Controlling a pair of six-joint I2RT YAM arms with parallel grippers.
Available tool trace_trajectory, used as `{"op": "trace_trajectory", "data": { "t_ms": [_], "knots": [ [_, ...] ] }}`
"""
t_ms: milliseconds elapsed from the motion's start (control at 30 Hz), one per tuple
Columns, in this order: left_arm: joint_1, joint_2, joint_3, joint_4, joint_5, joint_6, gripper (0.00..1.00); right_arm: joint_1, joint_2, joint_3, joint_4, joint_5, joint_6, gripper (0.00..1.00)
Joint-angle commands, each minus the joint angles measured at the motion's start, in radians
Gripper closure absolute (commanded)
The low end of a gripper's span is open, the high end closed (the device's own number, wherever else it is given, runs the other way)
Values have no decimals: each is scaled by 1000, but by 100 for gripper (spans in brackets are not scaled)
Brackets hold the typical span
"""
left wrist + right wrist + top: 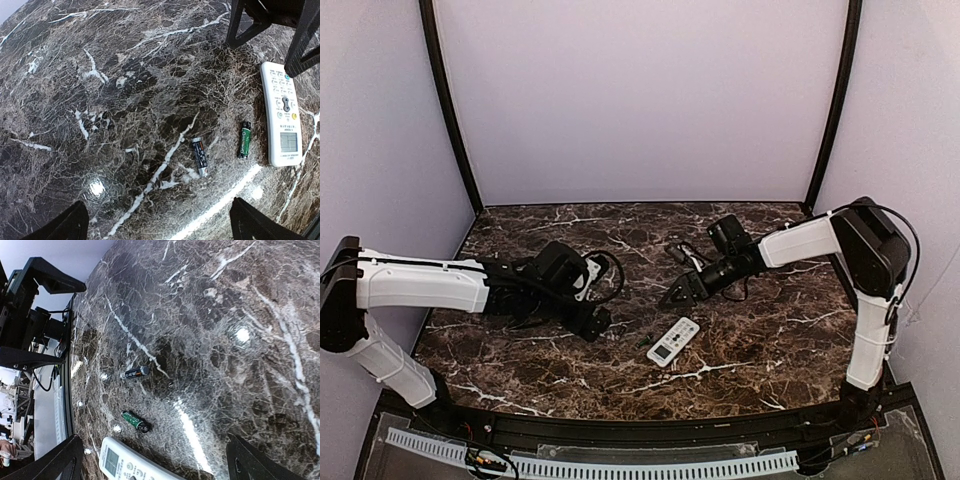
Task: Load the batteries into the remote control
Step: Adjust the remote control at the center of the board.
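The white remote (282,115) lies flat, face up, with its buttons and pale screen showing. Just beside its screen end lies a green battery (244,139), roughly parallel to it and not touching; a dark battery (200,157) with a silver end lies a little further off — both on their sides

A counter (620,390) of dark brown marble, veined in white, is enclosed on three sides by plain pale lilac walls: a back wall (640,100) and two side walls (370,120). Two black struts (448,110) are set at the back corners and rise straight, leaning outward. Along the near edge a white slotted strip (590,463) is laid beside a black rail (650,432). Bright glare spots (96,188) are reflected in the polished stone.
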Motion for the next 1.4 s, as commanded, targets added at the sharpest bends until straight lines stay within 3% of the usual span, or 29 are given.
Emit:
{"op": "trace_trajectory", "data": {
  "t_ms": [0,500,733,1000,1367],
  "knots": [
    [2,-38,18,-24,-22,-13,0,22,11,3,-60,-28,-41,1],
    [1,-52,26,-28,-4,-6,0,83,-135,-157,-188,54,-118,12],
    [1,-61,-3,-12,5,-20,0,197,-276,-232,-224,239,-113,11],
    [3,-69,-3,-8,8,-28,0,353,-255,-229,-274,482,-104,10],
    [3,-88,-10,6,13,-31,0,379,-361,-172,-317,555,-202,3]
  ]
}}
